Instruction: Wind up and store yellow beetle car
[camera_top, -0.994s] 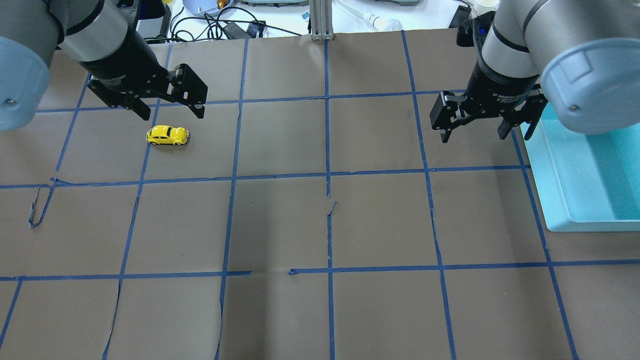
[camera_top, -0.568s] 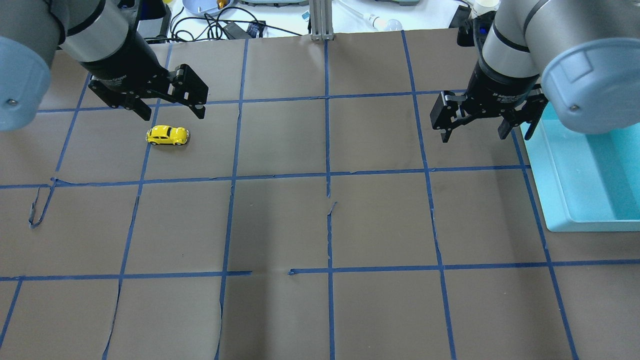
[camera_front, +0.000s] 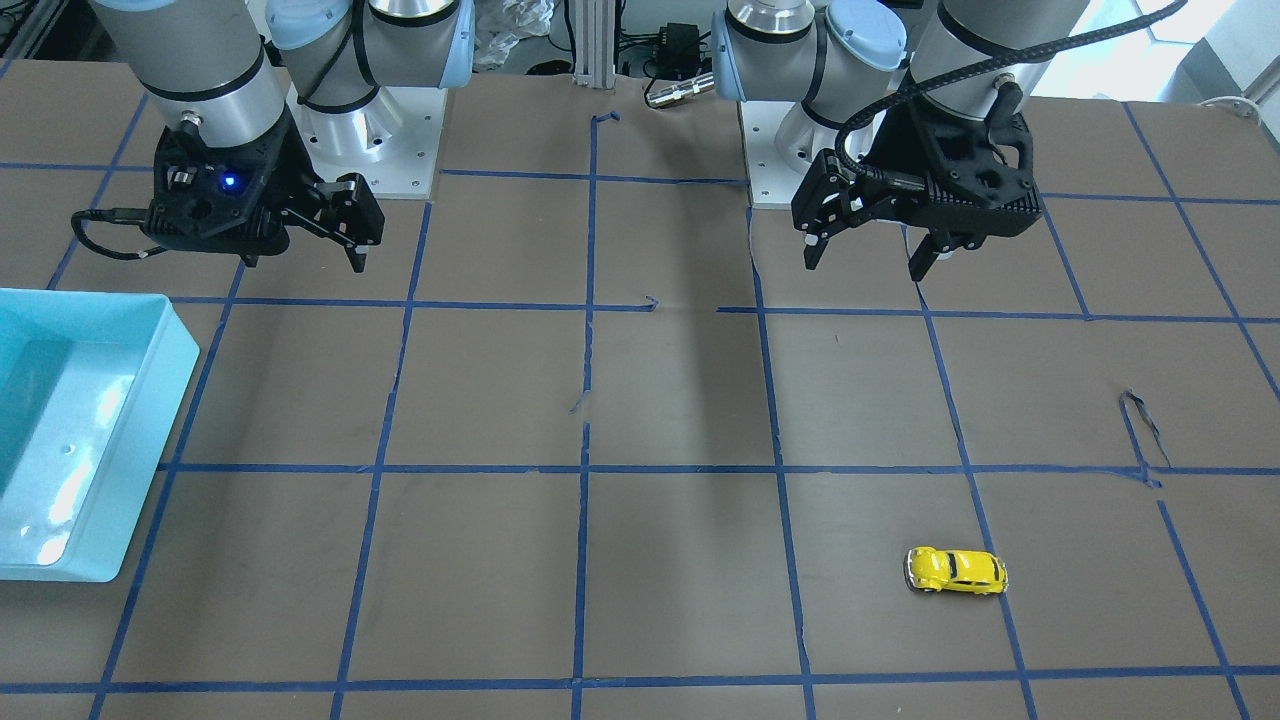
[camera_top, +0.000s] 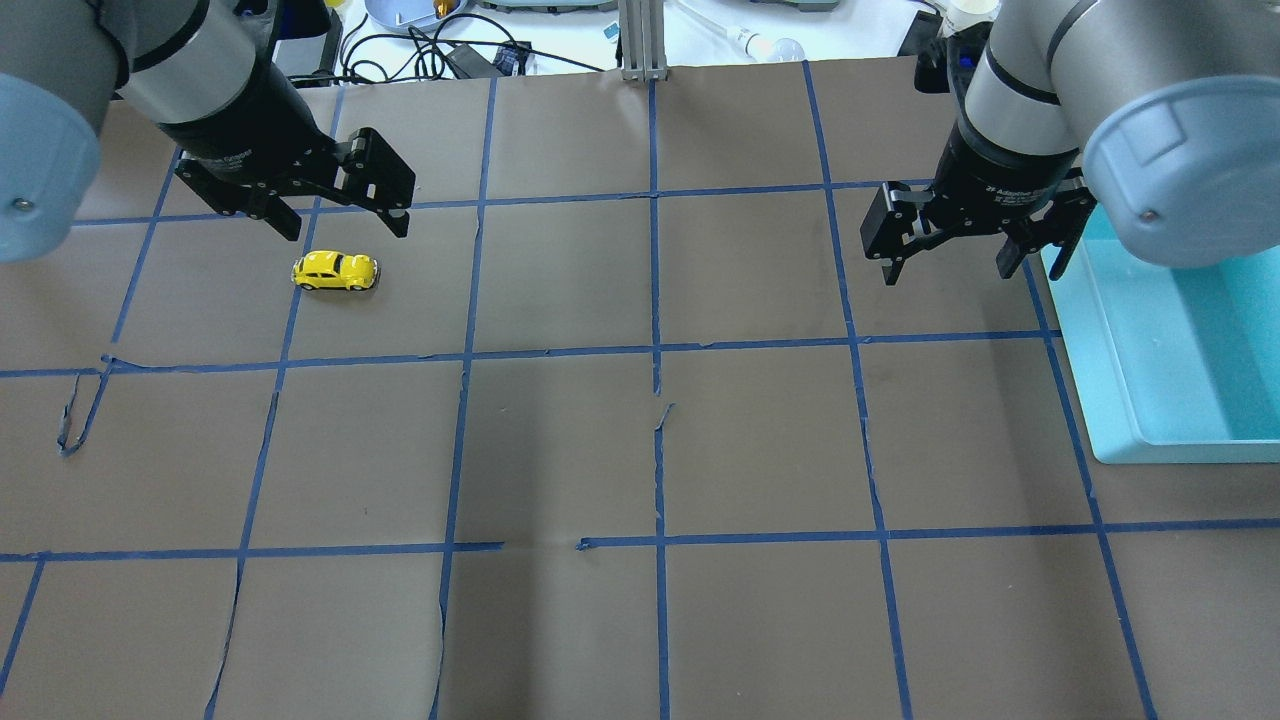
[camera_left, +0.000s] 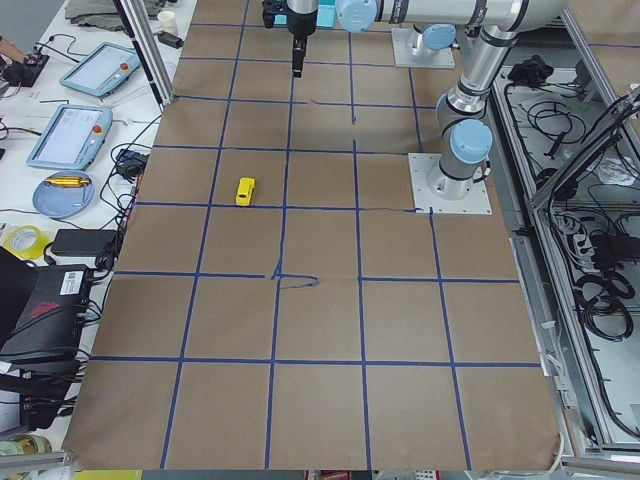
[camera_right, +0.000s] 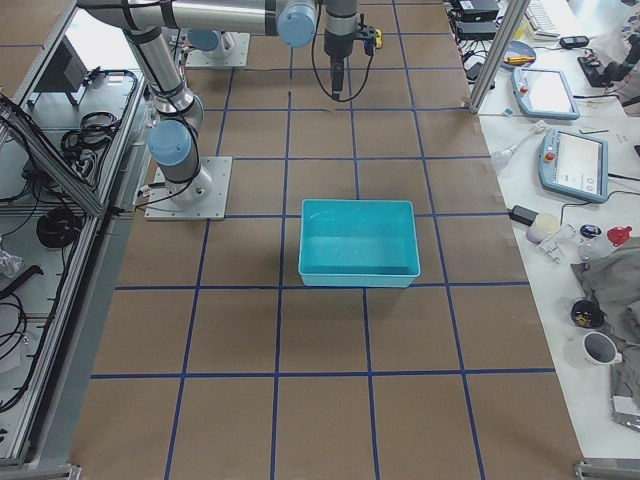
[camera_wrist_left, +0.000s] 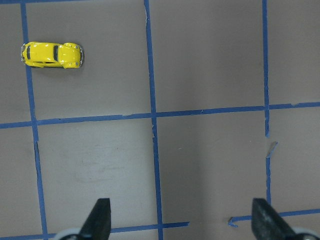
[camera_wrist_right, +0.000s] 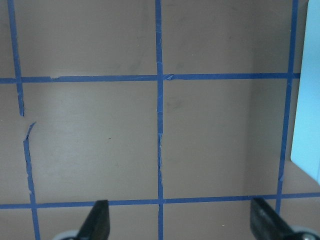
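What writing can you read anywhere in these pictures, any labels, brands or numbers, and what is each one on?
"2F Adaptive": white print on the body of the right gripper, overhead view; the letters after it are blurred.
Left gripper: faint print on its body, too blurred to read.
Yellow beetle car: no text seen.
Blue bin: no text seen.
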